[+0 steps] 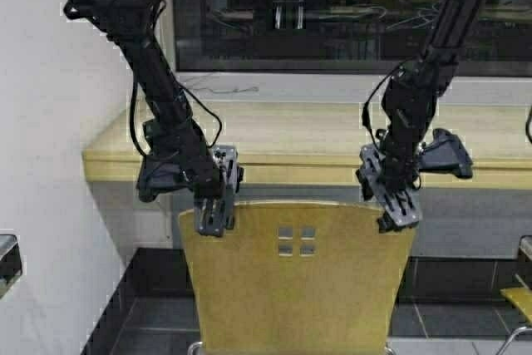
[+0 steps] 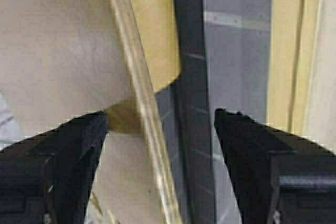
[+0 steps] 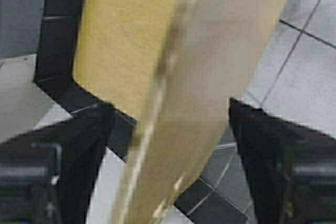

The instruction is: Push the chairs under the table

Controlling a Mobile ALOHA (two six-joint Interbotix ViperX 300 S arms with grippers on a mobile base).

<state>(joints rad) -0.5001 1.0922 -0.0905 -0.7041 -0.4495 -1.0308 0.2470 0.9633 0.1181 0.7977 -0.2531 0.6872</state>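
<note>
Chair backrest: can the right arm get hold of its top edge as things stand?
Probably yes. The right gripper sits at the top right corner of the chair, and the right wrist view shows its open jaws straddling the backrest edge, nothing between.

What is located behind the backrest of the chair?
Behind the chair backrest stands the table, with a grey wall panel and dark floor tiles below it. The backrest hides the seat and most of the space under the table.
</note>
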